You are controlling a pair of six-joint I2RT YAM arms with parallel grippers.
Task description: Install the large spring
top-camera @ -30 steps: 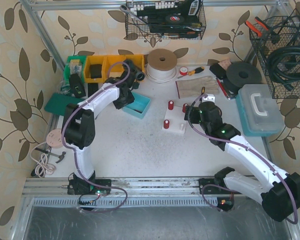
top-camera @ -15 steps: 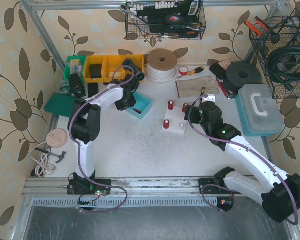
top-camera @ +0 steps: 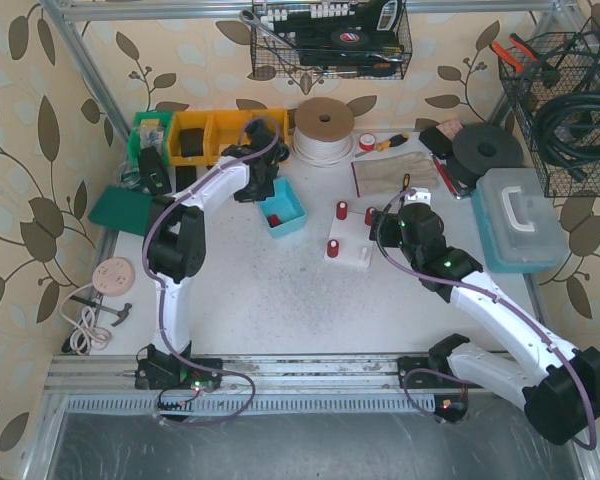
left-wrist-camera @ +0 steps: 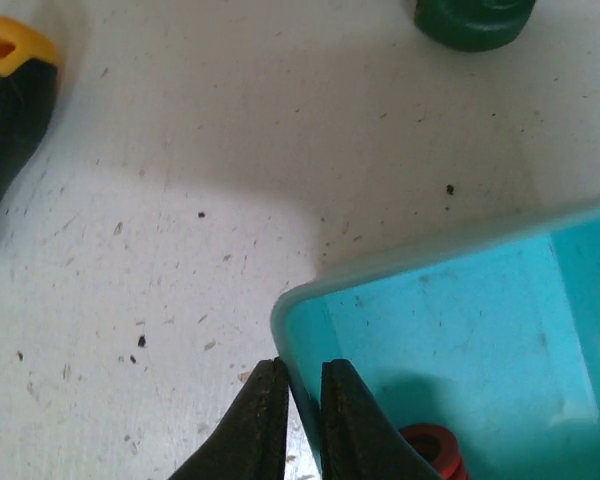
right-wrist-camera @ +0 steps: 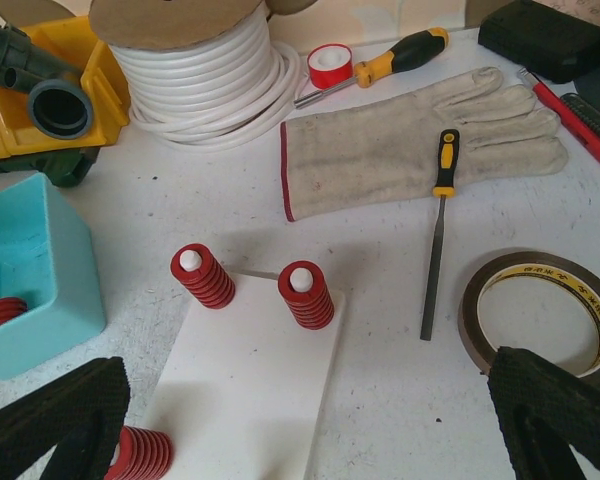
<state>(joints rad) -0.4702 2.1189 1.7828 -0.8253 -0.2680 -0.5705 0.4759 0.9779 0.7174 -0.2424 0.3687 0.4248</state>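
A teal bin stands left of the white plate, and one red spring lies in its corner. My left gripper is partly open around the bin's wall near the back left corner, one finger inside and one outside. In the top view the left gripper is at the bin's back left. On the plate, three red springs sit on white posts. My right gripper hangs open over the plate, holding nothing.
Behind the plate lie a grey glove, a yellow-handled file, a brown tape roll and a white cable spool. Yellow bins line the back left. A teal toolbox stands right.
My left gripper has narrowed around the teal bin's wall, and the arm has swung toward the back. The bin has turned and shifted slightly right. The right arm has not moved.
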